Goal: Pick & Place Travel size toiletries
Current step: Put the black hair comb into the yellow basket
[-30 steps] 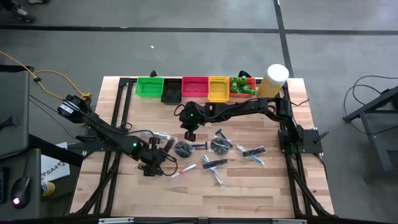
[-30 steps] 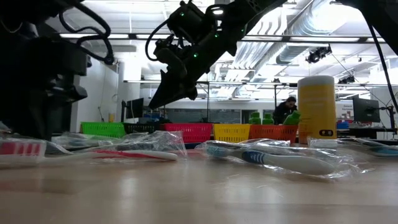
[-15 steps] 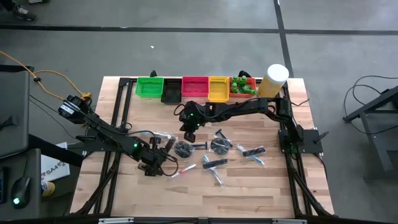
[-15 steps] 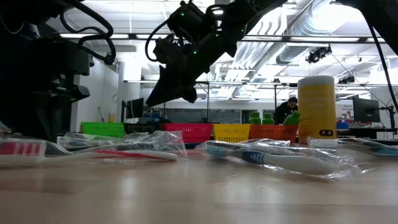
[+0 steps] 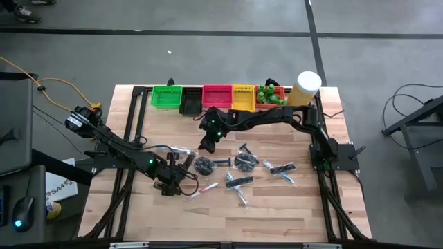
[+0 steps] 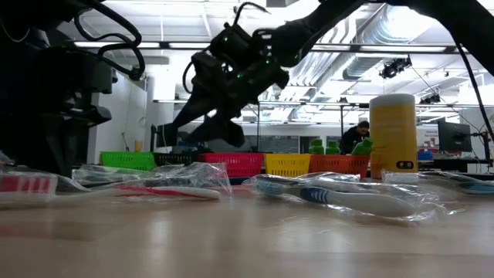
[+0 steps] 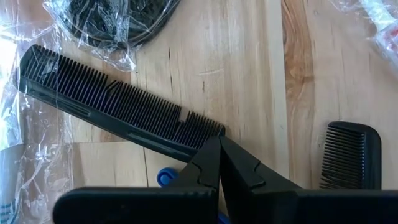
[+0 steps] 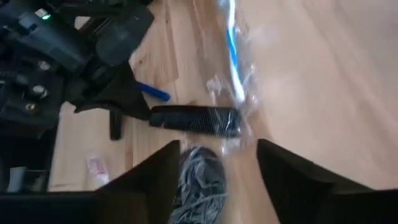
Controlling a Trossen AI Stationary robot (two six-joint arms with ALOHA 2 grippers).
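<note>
Travel size toiletries lie scattered on the wooden table (image 5: 277, 214): dark round discs (image 5: 204, 164), black combs (image 7: 118, 106) and toothbrushes (image 6: 347, 201). My left gripper (image 5: 176, 178) is shut, points steeply down, and its tips (image 7: 219, 138) stand at one end of a black comb. A second comb (image 7: 351, 155) lies beside it. My right gripper (image 5: 205, 144) hangs open above the table, over a dark disc (image 8: 199, 180) and the comb (image 8: 193, 118), touching nothing. My left gripper has its shut fingertips (image 7: 214, 146) at the end of the black comb (image 7: 208, 129), coming down from above. The comb lies flat on the table, unwrapped. Whether the tips touch it, I cannot tell.
Along the far edge stand a green bin (image 5: 166, 97), a black one (image 5: 190, 104), a red one (image 5: 217, 97), a yellow one (image 5: 242, 98) and an orange bin holding green bottles (image 5: 271, 97). A pale-yellow cylinder (image 5: 304, 90) stands at the far right.
My right gripper has rolled about its wrist, sunk a little and shifted slightly toward the far edge. Its fingers have opened. My left gripper has kept still.
</note>
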